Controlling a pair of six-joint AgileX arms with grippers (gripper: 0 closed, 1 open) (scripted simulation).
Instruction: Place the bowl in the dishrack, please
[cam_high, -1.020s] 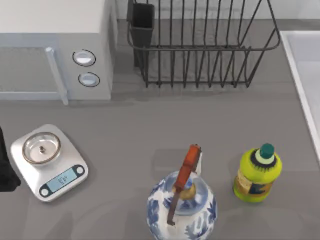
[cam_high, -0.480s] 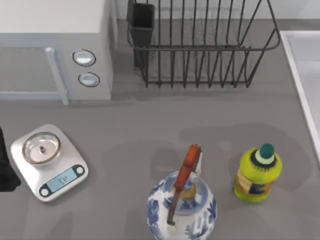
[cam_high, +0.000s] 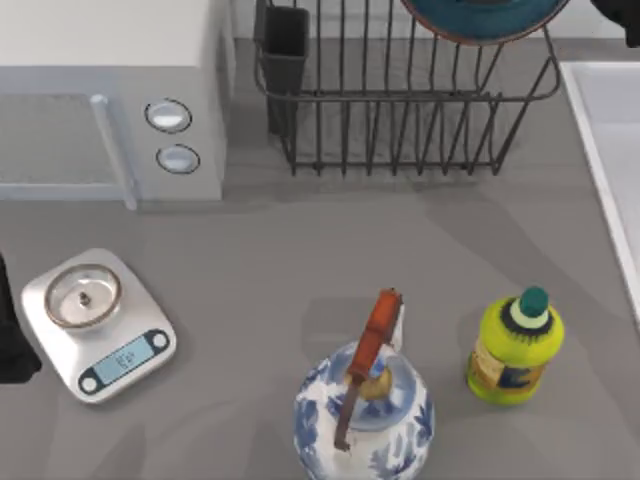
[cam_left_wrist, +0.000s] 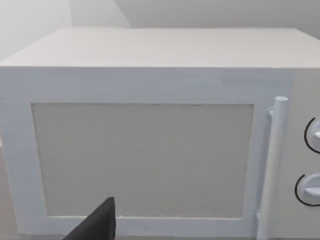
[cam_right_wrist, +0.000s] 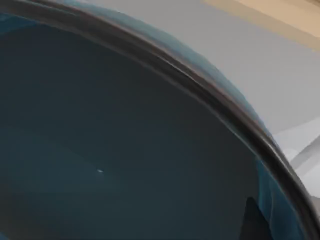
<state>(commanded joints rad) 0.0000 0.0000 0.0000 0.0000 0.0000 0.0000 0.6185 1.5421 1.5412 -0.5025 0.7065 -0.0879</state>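
**Table layout, top view**

Black wire dishrack (cam_high: 405, 95) sits at back centre, w/ dark rectangular cutlery cup (cam_high: 285, 45) at its back-left corner. Dark teal round bowl (cam_high: 483, 18) is over rack's back-right part. White boxy microwave (cam_high: 110, 90) is left of rack. Small silver kitchen scale (cam_high: 98, 325) front left. Blue-and-white porcelain jar (cam_high: 365, 420) front centre; yellow-green plastic bottle (cam_high: 514, 347) just right of it.

White microwave (cam_left_wrist: 150, 150), tool (cam_left_wrist: 97, 225) below.

Teal bowl (cam_high: 482, 18) with reddish-brown rim, black dishrack (cam_high: 400, 110), blue-and-white patterned jar (cam_high: 365, 420), yellow bottle (cam_high: 513, 352).
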